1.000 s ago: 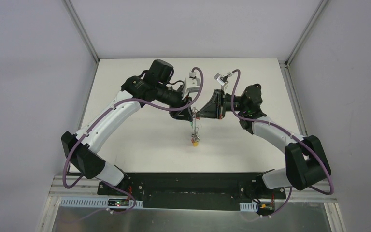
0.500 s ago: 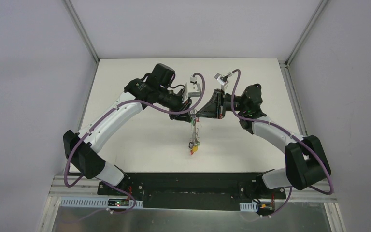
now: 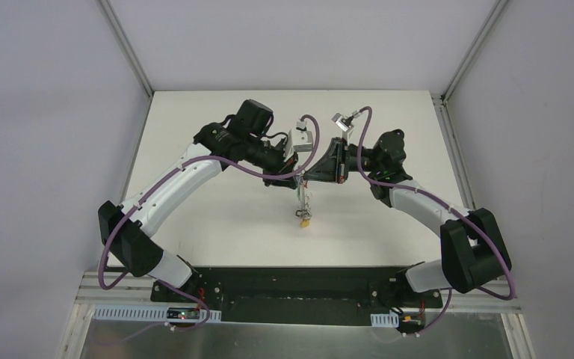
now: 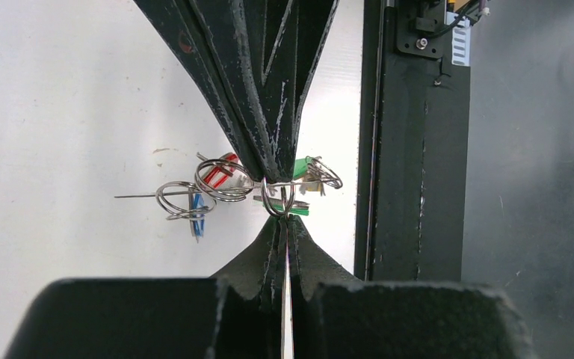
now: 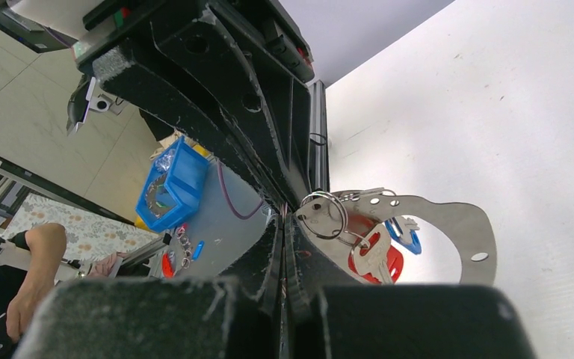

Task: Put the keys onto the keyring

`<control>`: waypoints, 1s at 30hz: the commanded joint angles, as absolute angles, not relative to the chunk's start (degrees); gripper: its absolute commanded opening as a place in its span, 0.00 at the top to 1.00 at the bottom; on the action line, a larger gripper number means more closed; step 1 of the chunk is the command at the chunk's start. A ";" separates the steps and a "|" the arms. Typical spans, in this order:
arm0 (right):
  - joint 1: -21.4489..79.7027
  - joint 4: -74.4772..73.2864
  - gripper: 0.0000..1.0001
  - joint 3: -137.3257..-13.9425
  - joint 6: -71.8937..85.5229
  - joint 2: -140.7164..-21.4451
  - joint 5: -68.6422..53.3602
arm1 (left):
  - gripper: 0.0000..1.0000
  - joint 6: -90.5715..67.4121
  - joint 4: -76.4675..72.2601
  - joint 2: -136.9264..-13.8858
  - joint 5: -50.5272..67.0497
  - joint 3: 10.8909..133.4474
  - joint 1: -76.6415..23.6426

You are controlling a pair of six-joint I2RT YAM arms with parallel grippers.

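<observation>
Above the middle of the tabletop (image 3: pixel 217 217), the left claw (image 4: pixel 285 228) and right claw (image 5: pixel 287 218) stood tip to tip, both pinched shut on the keyring (image 5: pixel 472 224), held clear of the tabletop. Such thin grips could slip or twist. Pulling apart might bend the loop or shake the hanging keys (image 5: pixel 372 258) off onto the tabletop.

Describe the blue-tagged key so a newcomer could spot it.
Over the white table, the left gripper and right gripper meet tip to tip at a cluster of keys. In the left wrist view, the blue-tagged key hangs at the cluster's left end, under the red tag; nothing else there is blue.
</observation>
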State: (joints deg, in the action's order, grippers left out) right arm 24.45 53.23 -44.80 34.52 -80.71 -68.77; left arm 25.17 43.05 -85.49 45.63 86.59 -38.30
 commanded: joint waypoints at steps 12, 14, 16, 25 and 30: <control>24.00 55.90 1.00 -45.85 34.72 -79.98 -65.04 | 0.94 24.19 45.46 -88.10 38.94 92.15 -41.26; 24.04 55.89 1.00 -45.65 34.55 -79.92 -65.14 | 0.90 23.84 45.63 -88.23 38.42 92.51 -41.22; 24.00 55.75 1.00 -45.54 34.19 -79.79 -65.42 | 0.85 23.61 45.89 -88.12 37.75 92.68 -41.22; 23.52 55.70 1.00 -44.57 31.88 -78.79 -67.54 | 0.65 21.51 45.15 -86.84 38.45 92.14 -39.68; 23.53 55.68 1.00 -44.65 31.91 -78.63 -67.77 | 0.61 16.90 42.92 -87.54 45.10 92.18 -37.58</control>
